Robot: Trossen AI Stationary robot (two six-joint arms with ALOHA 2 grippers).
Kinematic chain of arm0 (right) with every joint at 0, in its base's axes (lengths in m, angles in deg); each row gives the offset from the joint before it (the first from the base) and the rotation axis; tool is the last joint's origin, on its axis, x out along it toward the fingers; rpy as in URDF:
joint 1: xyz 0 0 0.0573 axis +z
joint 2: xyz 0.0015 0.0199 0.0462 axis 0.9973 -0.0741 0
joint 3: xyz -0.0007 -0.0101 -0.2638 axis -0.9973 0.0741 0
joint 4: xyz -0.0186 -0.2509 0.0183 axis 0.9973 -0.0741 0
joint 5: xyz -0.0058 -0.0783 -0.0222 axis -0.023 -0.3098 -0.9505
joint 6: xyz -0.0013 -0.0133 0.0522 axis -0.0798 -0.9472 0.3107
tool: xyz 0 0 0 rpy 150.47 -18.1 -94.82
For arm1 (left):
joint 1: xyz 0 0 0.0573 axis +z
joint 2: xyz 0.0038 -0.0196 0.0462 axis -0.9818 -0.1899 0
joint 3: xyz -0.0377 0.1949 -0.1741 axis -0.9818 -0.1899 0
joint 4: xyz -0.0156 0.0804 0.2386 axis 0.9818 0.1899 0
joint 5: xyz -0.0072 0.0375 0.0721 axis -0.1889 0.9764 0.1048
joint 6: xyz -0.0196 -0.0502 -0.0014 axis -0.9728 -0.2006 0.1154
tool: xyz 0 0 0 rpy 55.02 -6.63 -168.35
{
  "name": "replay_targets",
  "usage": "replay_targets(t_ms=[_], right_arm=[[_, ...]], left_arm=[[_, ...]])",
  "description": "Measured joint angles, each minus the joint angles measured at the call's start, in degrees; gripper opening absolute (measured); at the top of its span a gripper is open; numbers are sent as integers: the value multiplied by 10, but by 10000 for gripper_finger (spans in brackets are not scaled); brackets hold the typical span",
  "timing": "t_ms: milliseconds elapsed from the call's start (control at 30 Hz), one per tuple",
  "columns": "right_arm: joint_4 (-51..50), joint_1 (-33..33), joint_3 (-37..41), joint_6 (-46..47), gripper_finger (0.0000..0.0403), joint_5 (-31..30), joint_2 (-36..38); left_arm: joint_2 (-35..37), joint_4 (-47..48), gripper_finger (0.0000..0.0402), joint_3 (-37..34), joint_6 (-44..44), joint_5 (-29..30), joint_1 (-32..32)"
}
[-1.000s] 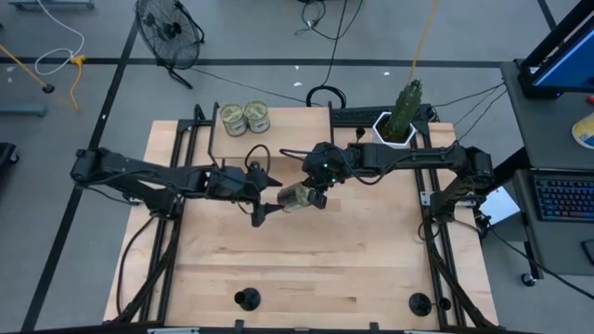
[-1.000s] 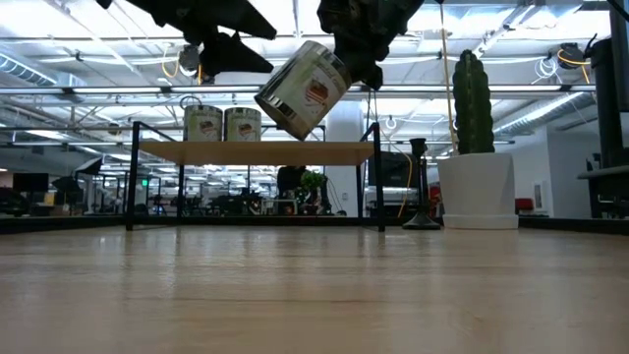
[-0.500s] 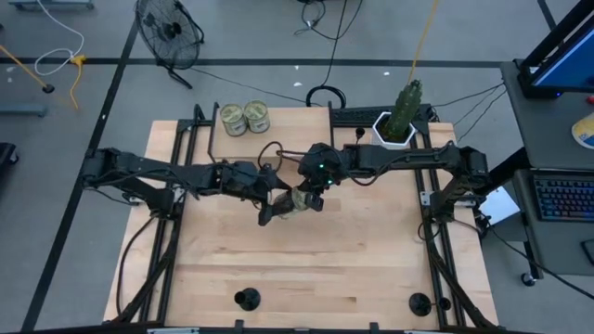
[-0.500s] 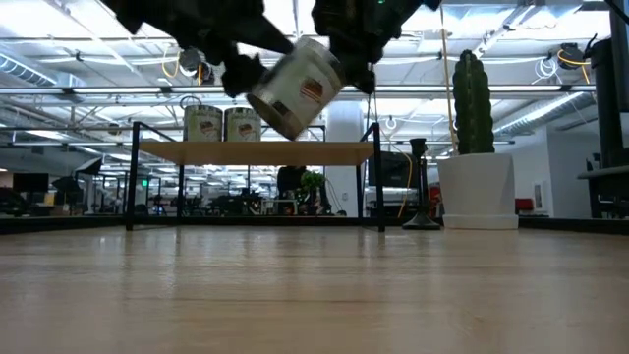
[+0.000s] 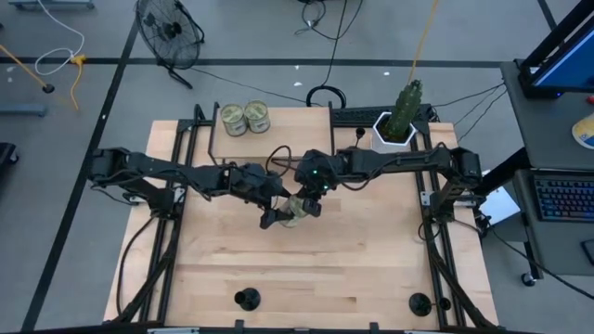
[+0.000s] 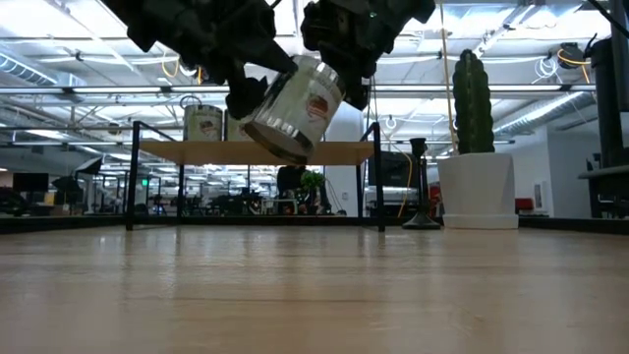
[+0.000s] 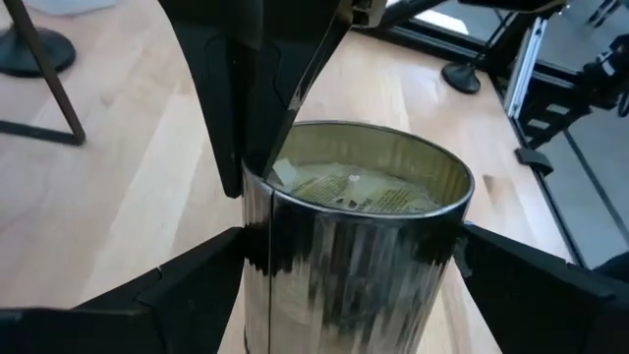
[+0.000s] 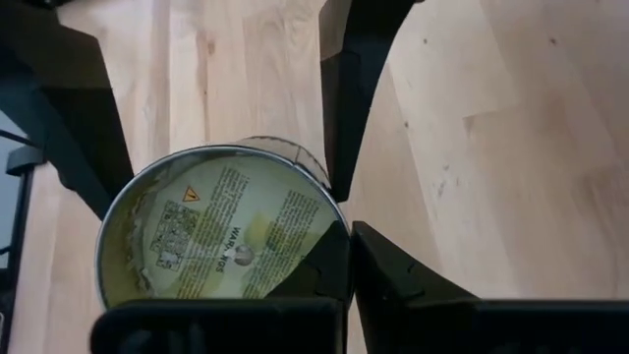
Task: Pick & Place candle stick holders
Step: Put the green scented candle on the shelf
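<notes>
A silver tin can (image 6: pixel 293 108), open at the top with a printed label inside, hangs tilted above the table's middle, with my right gripper (image 5: pixel 311 197) shut on its rim. My left gripper (image 5: pixel 281 213) is open; its fingers stand on either side of the can's wall (image 7: pixel 354 256). Two black candle stick holders stand on their round bases at the table's near edge, one at the left (image 5: pixel 246 299) and one at the right (image 5: pixel 419 302). Another candle stick holder (image 6: pixel 421 187) stands beside the white pot. My right gripper pinches the can's rim (image 8: pixel 337 228), one finger inside the can (image 8: pixel 319 270) and one outside (image 8: pixel 393 285). The fingers come slanting down from the far right. The can hangs tilted below them, clear of the table. My left gripper: I cannot tell whether its fingers touch the can's wall.
Two more tins (image 5: pixel 244 118) stand on a low black-framed shelf (image 6: pixel 256 152) at the far left. A cactus in a white pot (image 5: pixel 399 119) stands at the far right. Bare wood (image 5: pixel 325 269) lies between the arms and the near edge.
My left gripper has moved toward the table's right edge and down to the can, and its fingers now flank the can's wall. My right gripper has sunk a little toward the near edge with the can, which stays tilted and clear of the table.
</notes>
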Motion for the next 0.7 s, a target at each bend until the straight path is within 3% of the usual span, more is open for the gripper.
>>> replay_targets(t_ms=[700], right_arm=[[-6, 0, -1, 2, 0, -1, 2]], left_arm=[[-1, -2, 363, 0, -31, -8, -5]])
